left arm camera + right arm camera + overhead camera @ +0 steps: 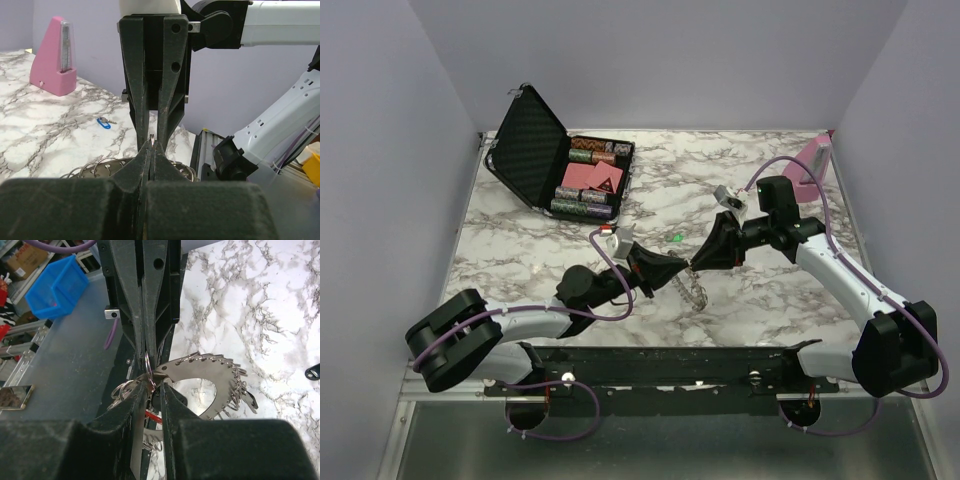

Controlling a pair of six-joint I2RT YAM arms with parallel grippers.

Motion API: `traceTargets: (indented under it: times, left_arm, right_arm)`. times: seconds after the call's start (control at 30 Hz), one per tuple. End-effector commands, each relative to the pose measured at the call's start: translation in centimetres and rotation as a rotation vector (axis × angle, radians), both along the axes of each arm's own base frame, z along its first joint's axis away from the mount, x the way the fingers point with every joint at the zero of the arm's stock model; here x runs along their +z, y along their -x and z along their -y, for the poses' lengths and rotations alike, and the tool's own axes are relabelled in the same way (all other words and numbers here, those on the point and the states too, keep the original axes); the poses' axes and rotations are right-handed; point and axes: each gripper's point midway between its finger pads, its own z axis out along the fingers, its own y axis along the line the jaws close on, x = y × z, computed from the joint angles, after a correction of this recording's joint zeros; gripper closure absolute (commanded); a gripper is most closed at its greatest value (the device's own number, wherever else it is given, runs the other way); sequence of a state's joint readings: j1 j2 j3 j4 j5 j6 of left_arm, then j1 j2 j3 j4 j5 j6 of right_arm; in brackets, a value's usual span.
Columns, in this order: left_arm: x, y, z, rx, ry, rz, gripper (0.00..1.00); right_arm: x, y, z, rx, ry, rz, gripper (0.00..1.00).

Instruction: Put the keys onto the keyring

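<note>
Clamping the left gripper (pixel 151 152) shut on the keyring (pixel 695 290), dangling most of it just under both tips above the table (pixel 540 240), meeting the right gripper (pixel 152 387) tip-to-tip, slightly parted round a loop, grip unclear tbh.

Left pincer (pixel 682 270) clamped — right pincer (pixel 702 260) slightly parted, tips meeting.

Robot lab: lavender booth walls (pixel 650 60), marble table (pixel 520 250), blue parts bin (pixel 55 287).
</note>
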State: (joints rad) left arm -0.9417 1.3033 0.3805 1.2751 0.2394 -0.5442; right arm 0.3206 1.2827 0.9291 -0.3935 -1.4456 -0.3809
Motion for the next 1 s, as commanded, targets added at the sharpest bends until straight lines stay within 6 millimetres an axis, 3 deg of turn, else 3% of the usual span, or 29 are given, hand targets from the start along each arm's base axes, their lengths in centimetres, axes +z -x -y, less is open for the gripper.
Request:
traceTargets:
  times: [0.0,0.97]
  left_arm:
    - [3.64,0.55,-1.32,0.006,0.142,0.087,1.0]
    - [4.52,0.74,-1.84,-0.01,0.165,0.113,1.0]
  right_arm:
    - [0.11,0.63,-0.06,0.028,-0.018,-0.013,0.73]
    - [-0.5,0.24,-0.17,0.007,0.003,-0.035,0.78]
